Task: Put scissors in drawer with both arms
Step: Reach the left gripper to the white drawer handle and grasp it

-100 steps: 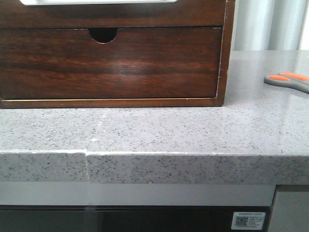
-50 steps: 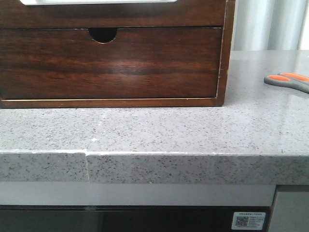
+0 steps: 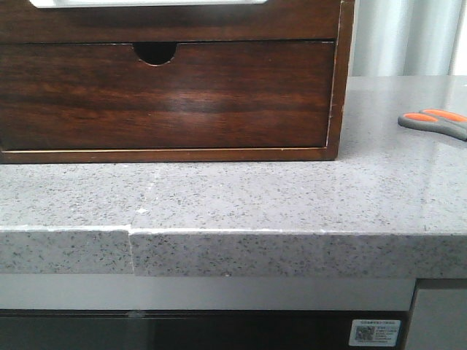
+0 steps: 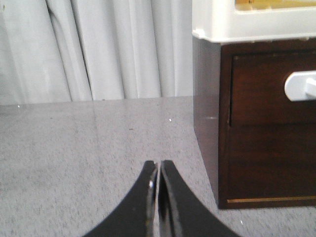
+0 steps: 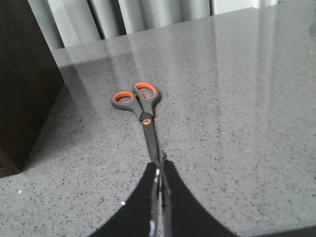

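Observation:
The scissors (image 3: 430, 122) lie flat on the grey counter at the far right of the front view, grey handles with orange inserts. In the right wrist view their handles (image 5: 136, 98) point away and the closed blades run back toward my right gripper (image 5: 161, 165), which is shut and empty by the blade tips low over the counter. The shallow drawer (image 3: 292, 22) is the top strip of the wooden cabinet, closed, with a white handle on its front. My left gripper (image 4: 158, 164) is shut and empty, just above the counter beside the cabinet (image 4: 256, 148). Neither gripper shows in the front view.
The deeper drawer (image 3: 168, 95) with the half-round notch fills the cabinet's lower front, closed. The speckled counter (image 3: 241, 197) has a front edge with a seam at the left. Grey curtains (image 4: 98, 49) hang behind. A white part (image 4: 247, 19) tops the cabinet in the left wrist view.
Nothing has visibly moved.

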Robot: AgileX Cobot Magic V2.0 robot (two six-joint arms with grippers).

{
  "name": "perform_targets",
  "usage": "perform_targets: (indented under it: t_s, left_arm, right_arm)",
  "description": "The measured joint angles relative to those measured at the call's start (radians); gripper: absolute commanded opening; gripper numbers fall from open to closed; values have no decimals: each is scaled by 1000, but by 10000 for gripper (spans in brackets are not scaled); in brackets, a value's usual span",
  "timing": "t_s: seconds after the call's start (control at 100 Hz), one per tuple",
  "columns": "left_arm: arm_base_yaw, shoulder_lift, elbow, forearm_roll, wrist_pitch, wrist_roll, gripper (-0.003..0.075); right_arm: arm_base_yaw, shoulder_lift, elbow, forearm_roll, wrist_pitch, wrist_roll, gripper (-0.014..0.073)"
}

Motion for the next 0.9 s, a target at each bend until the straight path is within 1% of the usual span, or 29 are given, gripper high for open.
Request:
perform_targets:
  t_s: [0.11,0.15,0.17,0.19,0.2,0.25,0.29,0.33,0.37,0.4,0.48,0.55,0.64,0.74,0.81,0.9]
  left_arm:
    - [0,43,-8,4,-95,0,-14]
    - [0,57,-9,5,-121,0,7]
    - [0,65,-9,5,-133,0,27]
    - [0,71,-9,5,-143,0,62]
    - [0,77,-9,5,-149,0,62]
    - [0,100,-9,5,-167,0,144]
    - [0,122,-9,5,-178,0,233]
    - [0,141,-9,5,-196,0,289]
    - [0,166,-9,5,-223,0,335]
    - [0,185,-9,5,-243,0,353]
    - [0,247,-9,31,-319,0,352]
    - [-11,304,-9,118,-390,0,343]
    - [-47,379,-9,313,-483,0,328]
    - [-119,464,-14,559,-608,0,308]
    - [-173,532,-31,681,-665,0,305]
    - [-240,626,-60,778,-695,5,305]
  right_arm:
    - [0,54,-11,9,-2,0,-71]
    - [0,66,-11,10,-2,0,-71]
    - [0,71,-11,10,-2,0,-71]
    - [0,73,-11,10,-2,0,-71]
    - [0,76,-11,10,-2,0,-71]
    - [0,83,-11,10,-2,0,-71]
    - [0,84,-11,10,-2,0,-71]
    - [0,87,-11,10,0,0,-71]
    - [0,87,-11,10,0,0,-71]
    - [0,88,-11,10,0,0,-71]
    - [0,88,-11,10,0,0,-71]
    - [0,88,-11,10,0,0,-71]
    - [0,88,-11,10,0,0,-71]
    - [0,88,-11,10,0,0,-71]
    - [0,88,-11,10,0,0,-71]
    - [0,88,-11,10,0,0,-71]
